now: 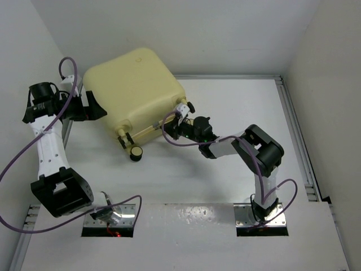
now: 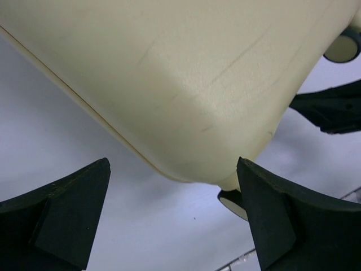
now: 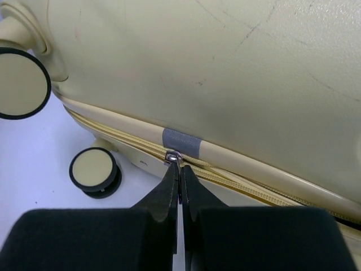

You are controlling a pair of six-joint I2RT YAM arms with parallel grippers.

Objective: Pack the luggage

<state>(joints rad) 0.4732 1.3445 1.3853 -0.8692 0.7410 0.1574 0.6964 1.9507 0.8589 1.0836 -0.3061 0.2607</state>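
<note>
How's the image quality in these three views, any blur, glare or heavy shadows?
Top external: bright, even light, sharp, with only a soft shadow under the luggage. Left wrist: the luggage fills most of the frame and looks soft, and the left gripper fingers are dark and nearly featureless. Right wrist: the zipper pull and grey tape are crisp, while the right gripper is underexposed.
</note>
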